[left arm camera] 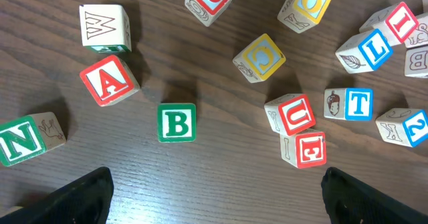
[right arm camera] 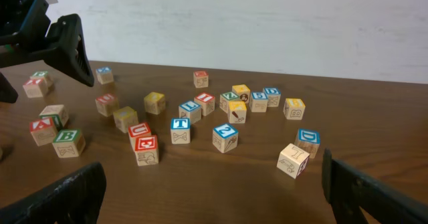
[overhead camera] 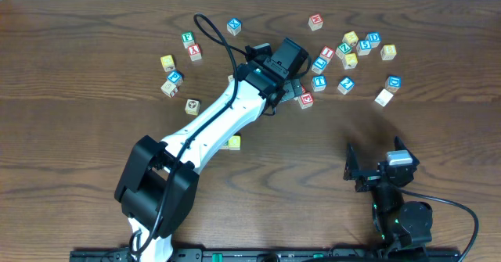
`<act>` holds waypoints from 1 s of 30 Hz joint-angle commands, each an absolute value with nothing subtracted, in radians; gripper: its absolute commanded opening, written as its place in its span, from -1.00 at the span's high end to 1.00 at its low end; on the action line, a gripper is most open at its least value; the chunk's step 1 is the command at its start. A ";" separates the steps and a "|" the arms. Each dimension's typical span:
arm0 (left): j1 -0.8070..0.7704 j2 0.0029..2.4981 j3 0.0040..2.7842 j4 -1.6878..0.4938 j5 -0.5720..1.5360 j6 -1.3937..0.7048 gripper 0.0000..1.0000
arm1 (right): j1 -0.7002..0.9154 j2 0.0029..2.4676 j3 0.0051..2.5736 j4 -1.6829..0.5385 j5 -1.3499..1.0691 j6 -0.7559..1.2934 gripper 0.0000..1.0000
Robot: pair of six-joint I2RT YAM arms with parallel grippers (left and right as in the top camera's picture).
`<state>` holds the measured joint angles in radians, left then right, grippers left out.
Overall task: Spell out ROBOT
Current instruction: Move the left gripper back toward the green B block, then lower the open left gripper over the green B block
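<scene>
Counter [overhead camera: 78,74] of dark woodgrain, white wall [right arm camera: 267,23] behind.
Letter blocks [left arm camera: 107,80] scatter around green B block [left arm camera: 177,122]; left jaws, right jaws both wide, empty.

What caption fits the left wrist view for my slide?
Open left gripper hovering over scattered letter blocks, a green B block among them.

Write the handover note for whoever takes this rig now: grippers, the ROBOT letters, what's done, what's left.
Left gripper: open, empty, hanging above the block scatter.
Right gripper: open, empty, at the near right of the table, apart from the blocks.
Letters: green B lies just ahead of the left gripper; blue T sits next to a red U block; a yellow block farther off looks like an O. No R readable.
Done: two blocks lined up.
Left: place the remaining three, B, O and T.
</scene>
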<state>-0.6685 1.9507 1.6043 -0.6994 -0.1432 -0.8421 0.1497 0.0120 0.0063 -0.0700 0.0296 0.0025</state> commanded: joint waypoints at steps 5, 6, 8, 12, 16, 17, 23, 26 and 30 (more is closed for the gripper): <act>-0.665 1.955 1.623 -0.707 -0.176 -0.847 -0.97 | 0.144 0.007 0.006 -0.074 0.027 -0.009 -0.98; -0.665 1.956 1.621 -0.707 -0.175 -0.848 -0.97 | 0.144 0.007 0.006 -0.074 0.027 -0.009 -0.98; -0.663 1.961 1.620 -0.716 -0.172 -0.848 -0.98 | 0.144 0.007 0.006 -0.074 0.027 -0.009 -0.99; -0.656 1.979 1.620 -0.730 -0.171 -0.855 -0.99 | 0.144 0.007 0.006 -0.074 0.027 -0.009 -0.99; -0.643 2.024 1.620 -0.736 -0.164 -0.874 -0.98 | 0.144 0.007 0.006 -0.074 0.027 -0.009 -0.99; -0.640 2.037 1.620 -0.736 -0.164 -0.874 -0.98 | 0.144 0.007 0.006 -0.074 0.027 -0.009 -0.99; -0.622 2.101 1.620 -0.728 -0.115 -0.873 -0.98 | 0.144 0.007 0.006 -0.074 0.027 -0.009 -0.99; -0.622 2.105 1.620 -0.721 -0.115 -0.865 -0.96 | 0.144 0.007 0.006 -0.074 0.027 -0.009 -0.99; -0.621 2.106 1.620 -0.712 -0.116 -0.850 -0.94 | 0.144 0.007 0.006 -0.074 0.027 -0.009 -0.98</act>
<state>-0.6254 2.0991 1.6047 -0.7101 -0.1204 -0.8631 0.1497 0.0120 0.0063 -0.0700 0.0296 0.0025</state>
